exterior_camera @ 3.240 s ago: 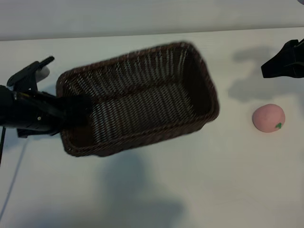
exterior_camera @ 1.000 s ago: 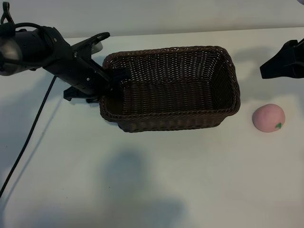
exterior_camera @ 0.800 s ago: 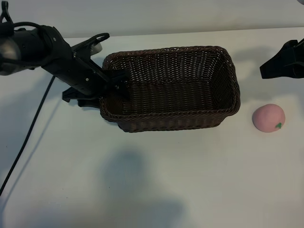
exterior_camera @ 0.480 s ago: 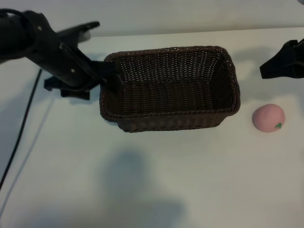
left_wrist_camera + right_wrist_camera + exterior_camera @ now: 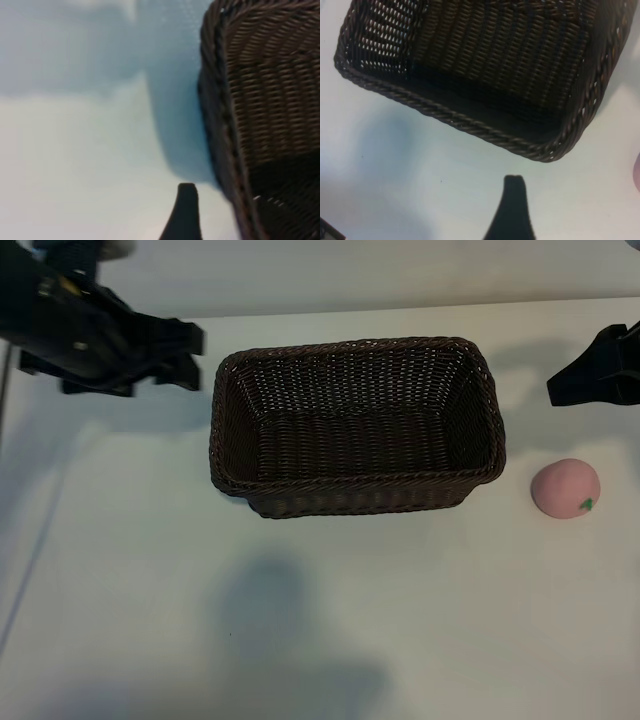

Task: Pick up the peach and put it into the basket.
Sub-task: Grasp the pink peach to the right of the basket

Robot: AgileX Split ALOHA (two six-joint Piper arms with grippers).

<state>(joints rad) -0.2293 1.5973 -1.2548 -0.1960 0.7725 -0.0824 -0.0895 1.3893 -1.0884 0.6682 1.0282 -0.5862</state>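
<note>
One small round pink peach [image 5: 565, 488] lies near the desk's [image 5: 400, 620] right edge, just beside the empty woven wicker basket [image 5: 357, 426]. Above it the right pincer [image 5: 590, 375] hangs spread wide. At the far left corner, the left pincer [image 5: 185, 355], wide, has released the basket's braided rim and lifted away.

A plain white desk [image 5: 330, 620] is being seen from above. A dark-brown woven basket [image 5: 357, 426] is being carried by it near the middle. A small pink peach [image 5: 565, 488] is being supported just beside the basket's right end, apart from it.
</note>
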